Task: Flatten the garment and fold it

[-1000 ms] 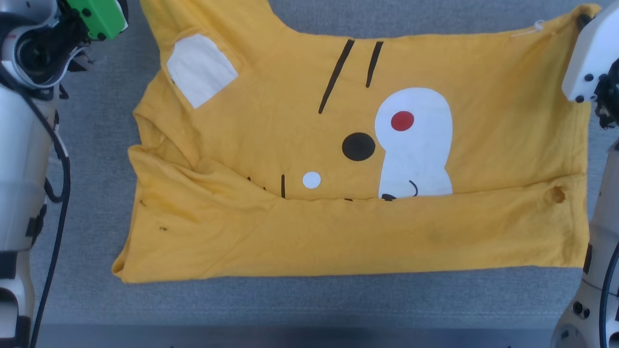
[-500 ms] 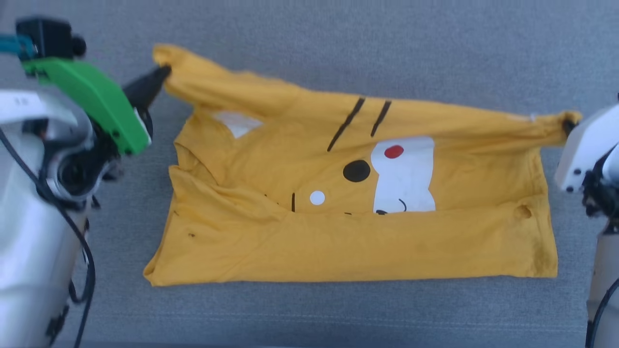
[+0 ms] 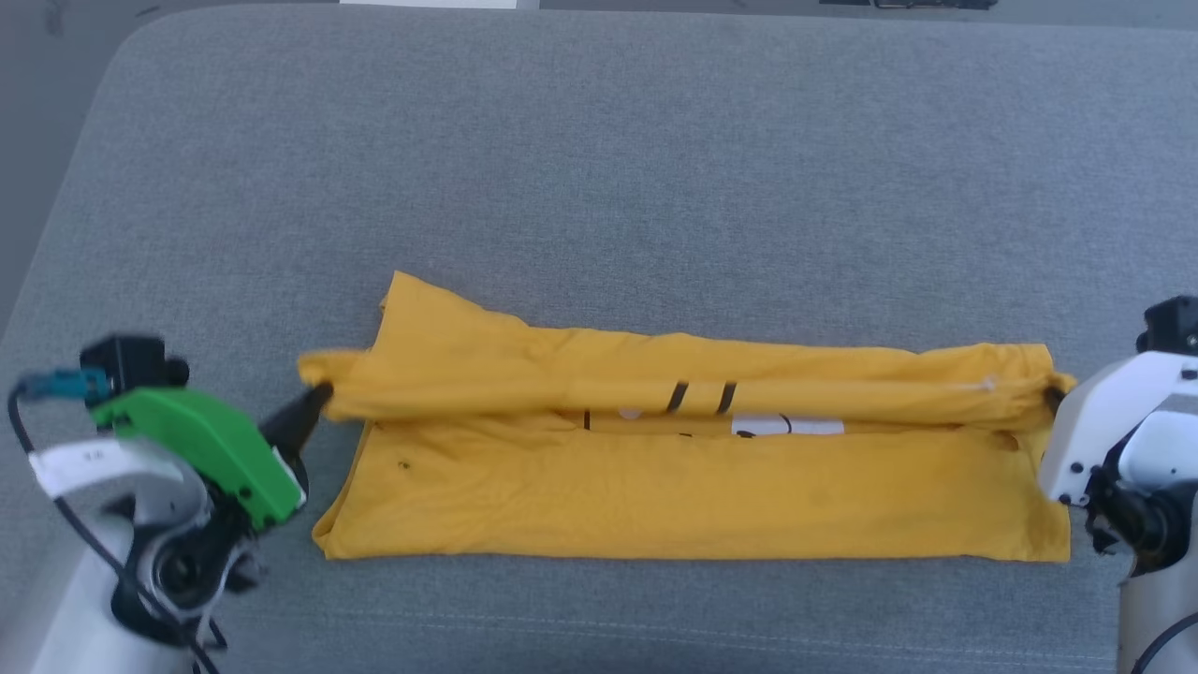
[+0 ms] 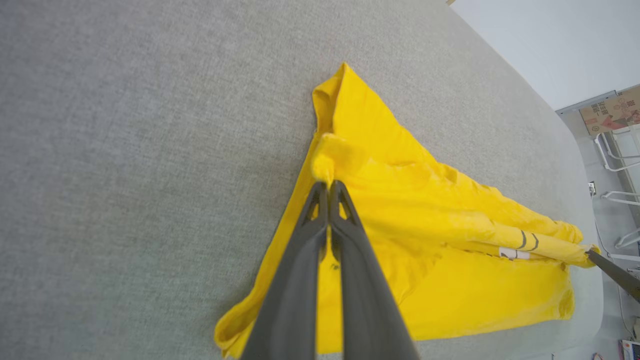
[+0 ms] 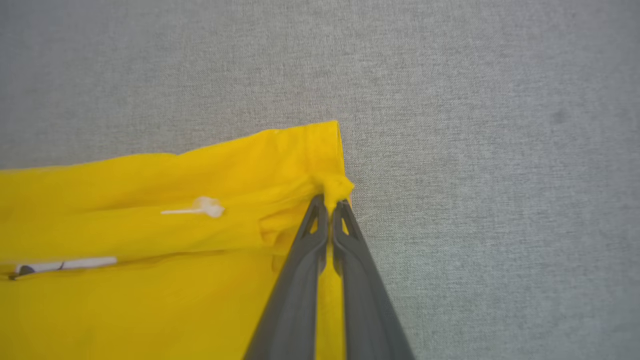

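Close to the near edge of the grey padded surface: a yellow T-shirt in a long band, near flap flat. Just beyond, a raised fold pinched at both ends, with the left gripper clamped on the left corner and the right gripper clamped on the right, its tips half hidden behind the white housing. Print mostly lost in the crease, apart from black strokes and a white sliver. Farthest back, a pointed yellow corner.

I seem to be working in a lab: grey cloth-covered table, cardboard box, white metal frames.
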Controlling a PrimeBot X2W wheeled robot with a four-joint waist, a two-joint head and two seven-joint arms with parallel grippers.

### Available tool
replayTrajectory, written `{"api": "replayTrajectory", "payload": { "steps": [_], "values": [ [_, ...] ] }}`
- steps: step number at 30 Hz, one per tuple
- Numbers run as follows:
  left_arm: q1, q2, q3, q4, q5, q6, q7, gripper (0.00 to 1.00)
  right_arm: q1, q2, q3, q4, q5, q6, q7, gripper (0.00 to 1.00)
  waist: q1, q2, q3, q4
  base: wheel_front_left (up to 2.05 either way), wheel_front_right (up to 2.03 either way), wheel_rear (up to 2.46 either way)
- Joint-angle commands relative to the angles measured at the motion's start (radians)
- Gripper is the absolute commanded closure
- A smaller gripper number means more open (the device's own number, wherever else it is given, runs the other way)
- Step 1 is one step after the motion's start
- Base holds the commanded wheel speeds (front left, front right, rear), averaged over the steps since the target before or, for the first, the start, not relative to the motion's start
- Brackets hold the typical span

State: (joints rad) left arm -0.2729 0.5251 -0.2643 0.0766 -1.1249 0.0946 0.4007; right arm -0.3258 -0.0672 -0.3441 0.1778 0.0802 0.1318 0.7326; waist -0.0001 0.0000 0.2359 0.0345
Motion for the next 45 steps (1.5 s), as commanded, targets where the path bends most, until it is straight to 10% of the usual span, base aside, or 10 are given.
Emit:
{"api": "replayTrajectory", "payload": {
  "steps": [1, 11, 12, 14, 23, 29, 35, 45],
  "values": [
    [0.033, -0.008, 0.009, 0.006, -0.019, 0.008, -0.012, 1.00, 0.017, 0.004, 0.002, 0.013, 0.008, -0.001, -0.013, 1.00, 0.0001, 0.0000, 0.000, 0.001, 0.00, 0.00, 0.00],
    [0.109, -0.058, -0.021, 0.147, -0.035, 0.041, -0.010, 1.00, 0.086, 0.016, 0.004, 0.123, -0.003, -0.001, -0.052, 1.00, 0.0001, 0.0000, -0.037, 0.000, 0.00, 0.00, 0.00],
    [0.108, -0.061, -0.023, 0.162, -0.033, 0.042, -0.011, 1.00, 0.089, 0.016, 0.004, 0.129, -0.002, -0.001, -0.058, 0.89, 0.0001, 0.0000, -0.044, -0.001, 0.00, 0.00, 0.00],
    [0.105, -0.066, -0.029, 0.189, -0.027, 0.043, -0.017, 0.00, 0.098, 0.016, 0.004, 0.142, 0.012, -0.001, -0.071, 0.00, 0.0001, 0.0000, -0.064, -0.004, 0.00, 0.00, 0.00],
    [0.103, -0.010, -0.028, 0.175, 0.045, 0.088, -0.054, 0.00, 0.182, -0.021, 0.017, 0.007, 0.102, -0.001, 0.008, 0.00, 0.0001, 0.0000, -0.162, -0.008, 0.00, 0.00, 0.00],
    [0.087, 0.026, 0.033, 0.067, 0.151, 0.083, -0.271, 0.00, 0.166, -0.105, 0.004, -0.112, 0.171, -0.001, 0.087, 0.00, 0.0001, 0.0000, -0.152, -0.005, 0.00, 0.00, 0.00],
    [0.062, 0.030, 0.064, 0.012, 0.329, -0.001, -0.620, 0.00, 0.113, -0.155, 0.033, -0.122, 0.182, -0.001, 0.128, 0.00, 0.0001, 0.0000, -0.071, 0.017, 0.00, 0.00, 0.00],
    [0.058, -0.102, 0.214, -0.066, 0.619, -0.136, -0.662, 0.00, 0.073, -0.167, 0.113, -0.001, 0.200, -0.001, 0.120, 0.00, 0.0001, 0.0000, 0.041, 0.051, 0.00, 0.00, 0.00]
  ]
}}
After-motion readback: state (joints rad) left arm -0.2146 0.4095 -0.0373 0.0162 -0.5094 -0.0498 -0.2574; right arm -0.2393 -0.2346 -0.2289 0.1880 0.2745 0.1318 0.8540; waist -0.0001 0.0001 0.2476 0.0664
